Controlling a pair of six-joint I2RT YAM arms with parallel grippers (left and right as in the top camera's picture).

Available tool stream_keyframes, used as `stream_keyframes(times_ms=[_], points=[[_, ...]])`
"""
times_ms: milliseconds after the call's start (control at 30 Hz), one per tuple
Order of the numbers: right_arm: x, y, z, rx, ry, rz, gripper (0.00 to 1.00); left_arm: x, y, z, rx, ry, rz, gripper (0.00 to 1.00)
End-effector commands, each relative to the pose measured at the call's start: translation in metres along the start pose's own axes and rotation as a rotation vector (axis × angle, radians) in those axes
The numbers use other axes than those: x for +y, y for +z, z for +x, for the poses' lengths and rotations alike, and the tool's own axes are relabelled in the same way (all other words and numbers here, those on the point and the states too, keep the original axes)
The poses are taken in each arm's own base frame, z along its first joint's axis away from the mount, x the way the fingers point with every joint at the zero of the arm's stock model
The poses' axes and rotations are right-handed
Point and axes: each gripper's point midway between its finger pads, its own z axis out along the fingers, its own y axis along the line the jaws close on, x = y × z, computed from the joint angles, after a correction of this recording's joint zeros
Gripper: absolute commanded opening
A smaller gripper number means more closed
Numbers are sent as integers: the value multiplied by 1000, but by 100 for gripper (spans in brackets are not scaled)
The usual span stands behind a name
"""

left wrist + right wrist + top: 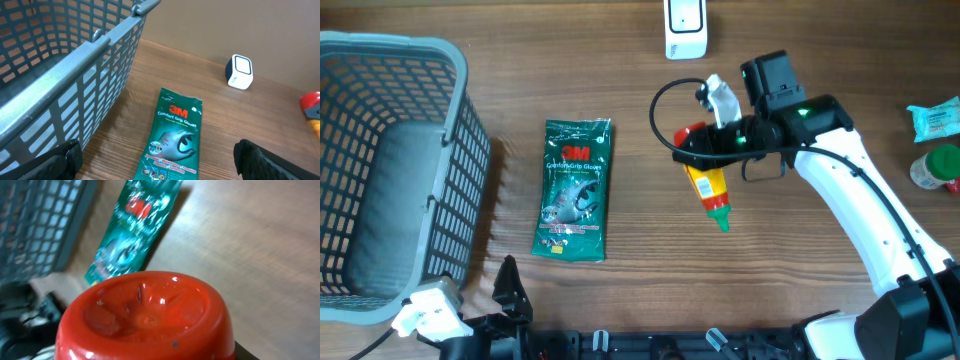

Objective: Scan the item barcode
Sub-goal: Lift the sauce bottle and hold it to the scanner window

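Obs: yellow squeeze bottle (708, 185) with red base and green tip is sitting centre-right, its red end inside the right gripper (700, 143). Clamped or slackening: clamped. Risk: the bottle slipping or rotating, so its barcode is missing the white scanner (685, 25) at top centre.

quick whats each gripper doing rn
left gripper: open, holding nothing
right gripper: closed on the red-and-yellow bottle

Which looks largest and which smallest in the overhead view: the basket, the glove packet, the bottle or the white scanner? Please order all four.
1. basket
2. glove packet
3. bottle, partly covered
4. white scanner, cut off by the picture's edge, so its place after the bottle is unsure
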Motion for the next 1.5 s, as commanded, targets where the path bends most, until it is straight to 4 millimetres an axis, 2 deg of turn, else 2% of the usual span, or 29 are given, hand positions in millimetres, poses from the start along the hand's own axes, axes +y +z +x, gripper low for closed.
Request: stream_keyframes(times_ms=[0, 67, 133, 200, 300, 433, 500, 633, 700, 800, 967, 1133, 1233, 1333, 1400, 1467], points=[[-27, -20, -59, -237, -108, 219, 25, 0, -1, -1, -7, -4, 4, 100], [-43, -34, -95, -384, -172, 347, 29, 0, -1, -1, -7, -4, 4, 100], [-50, -44, -124, -491, -255, 426, 29, 0, -1, -1, -7, -4, 4, 100], [-50, -50, -145, -561, -351, 471, 22, 0, -1, -1, -7, -4, 4, 100], [-59, -64, -179, -695, -433, 583, 21, 0, -1, -1, -7, -4, 4, 100], [-75, -62, -211, -805, -514, 700, 22, 0, -1, -1, -7, -4, 4, 100], [-87, -54, -224, -840, -565, 767, 22, 0, -1, -1, -7, -4, 4, 100], [-119, -24, -246, -815, -656, 909, 23, 0, -1, -1, -7, -4, 4, 100], [-133, -6, -263, -797, -672, 946, 23, 0, -1, -1, -7, -4, 4, 100], [-134, 18, -288, -807, -723, 957, 23, 0, -1, -1, -7, -4, 4, 100], [-132, 50, -313, -802, -831, 1016, 23, 0, -1, -1, -7, -4, 4, 100], [-127, 57, -314, -761, -914, 1062, 23, 0, -1, -1, -7, -4, 4, 100], [-134, 40, -315, -756, -857, 1142, 21, 0, -1, -1, -7, -4, 4, 100], [-137, -1, -318, -762, -774, 1204, 23, 0, -1, -1, -7, -4, 4, 100], [-145, -48, -318, -749, -715, 1239, 24, 0, -1, -1, -7, -4, 4, 100], [-165, -96, -311, -727, -632, 1297, 24, 0, -1, -1, -7, -4, 4, 100]])
